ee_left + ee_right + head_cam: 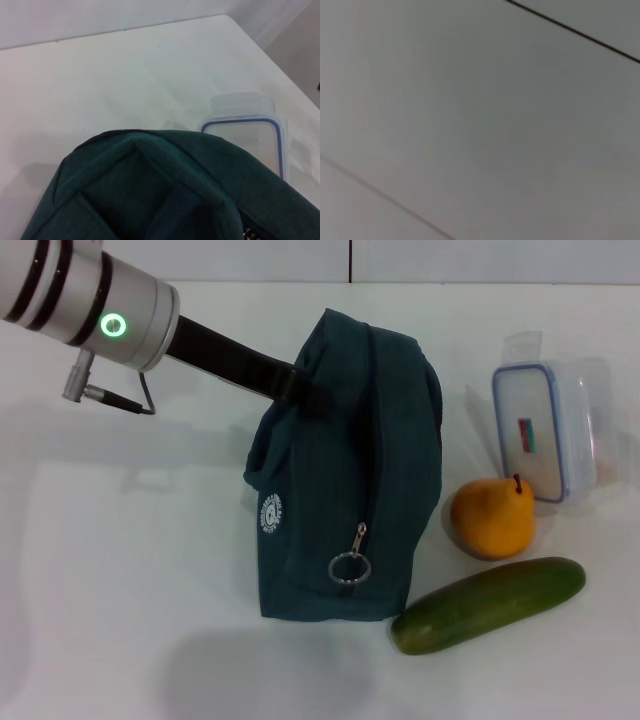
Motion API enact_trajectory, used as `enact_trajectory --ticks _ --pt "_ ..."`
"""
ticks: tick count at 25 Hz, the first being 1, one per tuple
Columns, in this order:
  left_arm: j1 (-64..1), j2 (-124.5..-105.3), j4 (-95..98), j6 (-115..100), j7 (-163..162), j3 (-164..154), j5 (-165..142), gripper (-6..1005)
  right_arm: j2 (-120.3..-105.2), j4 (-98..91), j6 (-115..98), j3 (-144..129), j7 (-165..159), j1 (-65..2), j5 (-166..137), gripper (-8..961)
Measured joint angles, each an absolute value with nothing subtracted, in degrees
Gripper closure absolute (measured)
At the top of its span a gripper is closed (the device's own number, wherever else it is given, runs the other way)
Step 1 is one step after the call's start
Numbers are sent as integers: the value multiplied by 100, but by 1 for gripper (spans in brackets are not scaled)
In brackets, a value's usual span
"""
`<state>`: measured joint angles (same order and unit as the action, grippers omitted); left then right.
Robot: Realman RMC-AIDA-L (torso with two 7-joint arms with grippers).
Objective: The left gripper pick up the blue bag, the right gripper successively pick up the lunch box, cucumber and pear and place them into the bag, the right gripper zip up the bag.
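Head view, left to right: the left gripper (pixel 300 390) reaches from upper left into the top of the blue bag (pixel 345 490); its jaw width cannot be told. Mid-frame, the bag stays unzipped. At right wait the pear (pixel 492 519), cucumber (pixel 488 604) and lunch box (pixel 545 430), within reach of the unseen right gripper.

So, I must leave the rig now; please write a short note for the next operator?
Left gripper: at the bag's top far edge, fingers hidden by the fabric.
Right gripper: not in view.
Bag: on the table, zipper pull at the near end.
Lunch box, pear and cucumber: on the table to the bag's right.
Done: nothing packed.
Left: hold the bag, load the lunch box, cucumber and pear, then zip.
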<state>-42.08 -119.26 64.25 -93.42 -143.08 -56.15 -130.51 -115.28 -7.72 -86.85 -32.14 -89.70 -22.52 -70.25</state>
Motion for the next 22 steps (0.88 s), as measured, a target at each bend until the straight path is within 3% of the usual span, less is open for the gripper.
enact_trajectory --ticks 4,15,22 --pt "-4227 -11927 6425 -9335 -14309 -5621 -13052 956 -11432 -1254 -9024 -3446 -9003 -2303 -7116 932" --pt "-4210 -11927 6425 -9333 -14222 -5604 -13051 956 -10925 -2957 -10248 -3642 -9680 -2379 -7293 922" --pt "-4201 -11927 6425 -9317 -14160 -5591 -13052 956 -10490 -4356 -10119 -3599 -11129 -2661 -8500 696"
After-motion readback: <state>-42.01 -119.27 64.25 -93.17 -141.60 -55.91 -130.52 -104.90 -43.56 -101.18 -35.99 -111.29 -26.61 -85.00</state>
